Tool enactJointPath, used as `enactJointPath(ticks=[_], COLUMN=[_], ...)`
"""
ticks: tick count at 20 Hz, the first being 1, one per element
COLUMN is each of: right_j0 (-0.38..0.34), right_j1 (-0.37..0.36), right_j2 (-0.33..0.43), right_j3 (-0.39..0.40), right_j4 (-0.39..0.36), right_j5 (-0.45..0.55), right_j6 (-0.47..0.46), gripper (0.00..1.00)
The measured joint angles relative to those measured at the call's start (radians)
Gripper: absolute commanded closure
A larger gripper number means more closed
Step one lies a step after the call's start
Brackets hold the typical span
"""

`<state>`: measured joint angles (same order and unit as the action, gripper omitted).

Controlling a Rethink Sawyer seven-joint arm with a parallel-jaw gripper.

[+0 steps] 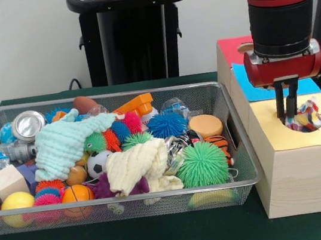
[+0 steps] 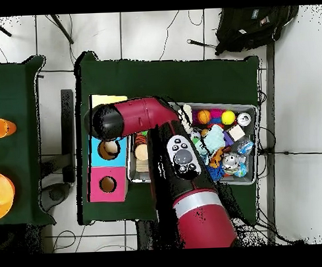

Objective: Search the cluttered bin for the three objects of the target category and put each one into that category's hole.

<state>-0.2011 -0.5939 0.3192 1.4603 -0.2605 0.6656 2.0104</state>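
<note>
Claw hangs straight over the yellow hole in the wooden box, fingers nearly closed but gripping nothing I can see. A knotted multicolour rope toy sits in that hole just right of the tips. The wire bin of spiky balls and cloths is off to the left

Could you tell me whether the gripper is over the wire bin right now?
No, the gripper is beside the bin, over the yellow hole of the wooden box.
</note>
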Motion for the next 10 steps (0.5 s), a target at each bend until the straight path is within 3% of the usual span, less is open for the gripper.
enactJointPath(ticks=[10], right_j0=[-0.024], right_j1=[-0.050], right_j2=[-0.003], right_j3=[0.000], right_j4=[0.000], right_j5=[0.168], right_j6=[0.000], gripper=[1.00])
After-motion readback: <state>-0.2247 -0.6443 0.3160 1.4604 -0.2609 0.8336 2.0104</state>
